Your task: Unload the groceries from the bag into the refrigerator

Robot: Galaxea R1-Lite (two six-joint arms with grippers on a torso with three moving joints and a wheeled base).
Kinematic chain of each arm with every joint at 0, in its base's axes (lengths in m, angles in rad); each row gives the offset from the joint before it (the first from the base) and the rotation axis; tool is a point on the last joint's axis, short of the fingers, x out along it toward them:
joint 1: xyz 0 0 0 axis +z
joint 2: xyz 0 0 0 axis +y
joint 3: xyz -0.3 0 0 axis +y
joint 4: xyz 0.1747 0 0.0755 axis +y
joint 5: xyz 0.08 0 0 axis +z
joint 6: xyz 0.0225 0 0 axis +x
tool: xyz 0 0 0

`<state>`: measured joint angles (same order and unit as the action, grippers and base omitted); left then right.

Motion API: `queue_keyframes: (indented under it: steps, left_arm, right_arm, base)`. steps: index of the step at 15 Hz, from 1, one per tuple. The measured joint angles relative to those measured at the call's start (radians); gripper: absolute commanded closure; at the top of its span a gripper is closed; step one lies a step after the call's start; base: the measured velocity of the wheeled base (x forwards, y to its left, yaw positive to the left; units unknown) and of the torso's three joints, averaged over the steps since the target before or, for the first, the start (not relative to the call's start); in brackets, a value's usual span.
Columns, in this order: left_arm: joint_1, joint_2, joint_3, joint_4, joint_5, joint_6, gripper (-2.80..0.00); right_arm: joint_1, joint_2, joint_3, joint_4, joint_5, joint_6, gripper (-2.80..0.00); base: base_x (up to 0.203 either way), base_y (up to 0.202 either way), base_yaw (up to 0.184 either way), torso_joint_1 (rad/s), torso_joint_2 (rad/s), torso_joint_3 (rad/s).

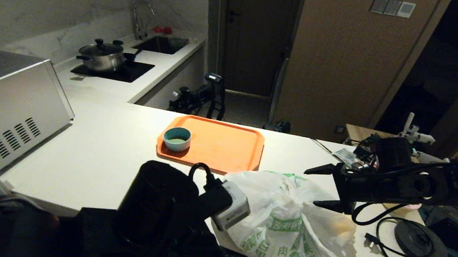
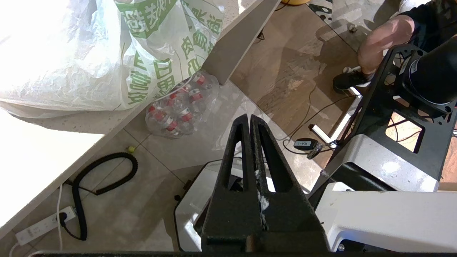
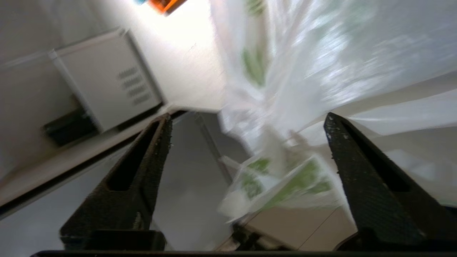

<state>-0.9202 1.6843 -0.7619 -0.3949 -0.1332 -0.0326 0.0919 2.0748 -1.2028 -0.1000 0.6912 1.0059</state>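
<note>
Right gripper (image 1: 322, 187) is held level over the counter (image 1: 111, 148), jaws spread wide, empty, just beside the bag (image 1: 287, 224) | left gripper (image 2: 249, 123) is clenched shut, empty, parked beyond the counter edge | bag is set between tray (image 1: 226, 146) and kettle base (image 1: 419, 242) | microwave (image 1: 6, 108) is well apart.

I see a translucent white bag (image 1: 287, 224) printed with green characters, an orange tray (image 1: 226, 146), a teal bowl (image 1: 177, 138), and a white surface (image 1: 106, 152).
</note>
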Motion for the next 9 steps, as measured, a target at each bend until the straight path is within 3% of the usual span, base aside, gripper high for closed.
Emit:
queue_keyframes:
  steps: [9]
  left_arm:
    - [0.001,0.004,0.001,-0.022,-0.001,0.001,0.00]
  right_arm:
    - [0.050,-0.027,0.031,0.020,0.010,0.009,-2.80]
  base:
    - [0.000,0.000,0.000,0.000,0.00,0.000]
